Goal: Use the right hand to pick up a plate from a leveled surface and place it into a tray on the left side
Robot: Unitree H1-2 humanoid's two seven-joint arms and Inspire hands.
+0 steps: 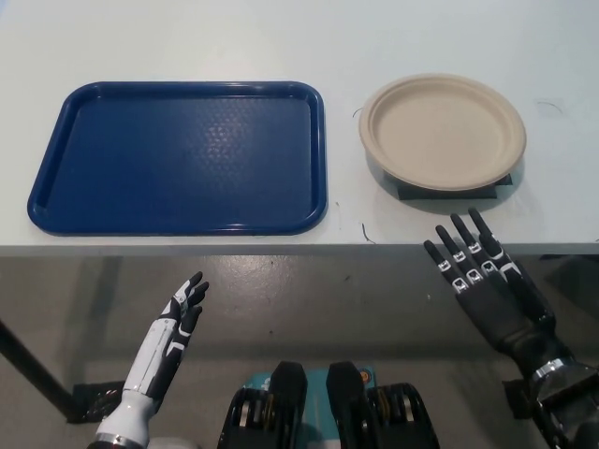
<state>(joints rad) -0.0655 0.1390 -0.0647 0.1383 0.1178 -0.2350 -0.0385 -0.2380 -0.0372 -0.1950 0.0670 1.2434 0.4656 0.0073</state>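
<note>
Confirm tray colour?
Dark blue tray, with a finely textured surface; shows in the head view.

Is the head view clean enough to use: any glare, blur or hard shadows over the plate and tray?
Head view: sharp throughout, evenly lit. The blue tray carries only a soft sheen, no blown-out glare. The plate reads clearly, with a dark base beneath its near edge. The white table is bright but not washed out. Neither the right hand nor the left hand shows motion blur.
</note>
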